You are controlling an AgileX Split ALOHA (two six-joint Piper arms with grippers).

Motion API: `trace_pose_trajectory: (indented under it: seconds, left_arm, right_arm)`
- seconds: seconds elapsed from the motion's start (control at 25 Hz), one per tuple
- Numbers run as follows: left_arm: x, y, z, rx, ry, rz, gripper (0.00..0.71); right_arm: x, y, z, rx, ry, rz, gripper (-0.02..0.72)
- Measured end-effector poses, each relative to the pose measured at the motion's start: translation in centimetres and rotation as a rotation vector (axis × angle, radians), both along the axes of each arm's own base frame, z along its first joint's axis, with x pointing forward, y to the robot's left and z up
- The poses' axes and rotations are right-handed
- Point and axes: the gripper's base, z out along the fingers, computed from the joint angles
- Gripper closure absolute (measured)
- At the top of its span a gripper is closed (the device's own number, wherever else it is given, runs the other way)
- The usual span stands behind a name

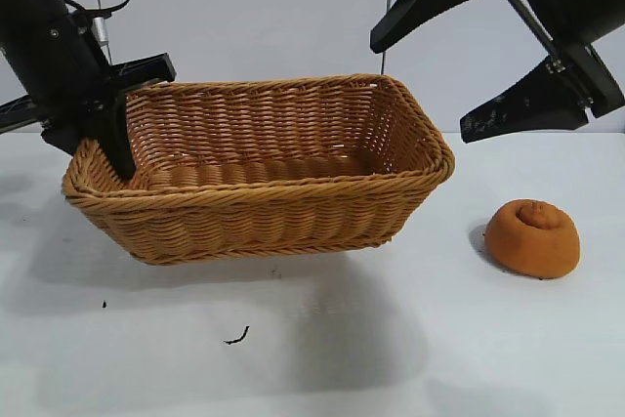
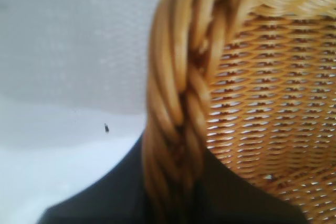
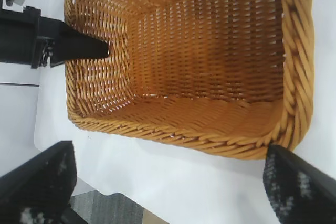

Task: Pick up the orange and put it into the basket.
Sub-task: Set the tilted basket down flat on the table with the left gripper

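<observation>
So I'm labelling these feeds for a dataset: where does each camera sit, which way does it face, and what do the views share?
Exterior: outside the rig, facing both arms across the white table; shows the basket, the orange, the left gripper on the rim, the right gripper open above.
Left wrist: on the left arm, pressed against the basket's braided rim; dark fingers straddle it.
Right wrist: looks down into the basket; own fingers frame it.
Shared: the basket in all; the left gripper in the exterior and right wrist views.

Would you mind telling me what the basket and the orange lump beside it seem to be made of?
The large rectangular tan woven basket looks like wicker with a slight sheen: interlaced strands, braided rim. The small domed brownish-orange lump looks matte and soft, perhaps foam or dough; I cannot tell which.
</observation>
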Motion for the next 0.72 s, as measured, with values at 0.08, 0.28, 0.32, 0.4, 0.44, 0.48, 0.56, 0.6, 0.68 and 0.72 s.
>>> trace_pose_trajectory:
  seconds: [0.08,0.28,0.32,0.4,0.44,0.48,0.56,0.6,0.68,0.72]
  left_arm:
    - [0.1,0.0,-0.7,0.011,0.009,-0.032,0.618]
    - [0.3,0.1,-1.5,0.033,0.013,-0.068,0.618]
    - [0.3,0.1,-1.7,0.035,0.013,-0.068,0.618]
    - [0.4,0.1,-2.4,0.036,0.024,-0.068,0.618]
    - [0.5,0.1,-2.8,0.038,0.033,-0.068,0.618]
    - [0.5,0.1,-3.3,0.041,0.045,-0.07,0.618]
    - [0.6,0.0,-4.2,0.046,0.062,-0.073,0.618]
    - [0.6,0.0,-4.6,0.048,0.071,-0.073,0.618]
    - [0.8,0.0,-5.3,0.05,0.079,-0.072,0.618]
    - [0.8,0.0,-5.6,0.05,0.079,-0.071,0.618]
  right_arm:
    - [0.0,0.0,0.0,0.0,0.001,0.001,0.008]
    - [0.0,0.0,0.0,0.0,0.001,0.001,0.008]
    - [0.0,0.0,0.0,0.0,0.001,0.001,0.008]
    - [0.0,0.0,0.0,0.0,0.001,0.001,0.008]
    - [0.0,0.0,0.0,0.0,0.001,0.001,0.008]
    - [0.0,0.0,0.0,0.0,0.001,0.001,0.008]
    - [0.0,0.0,0.0,0.0,0.001,0.001,0.008]
    - [0.0,0.0,0.0,0.0,0.001,0.001,0.008]
    - [0.0,0.0,0.0,0.0,0.001,0.001,0.008]
    - [0.0,0.0,0.0,0.0,0.001,0.001,0.008]
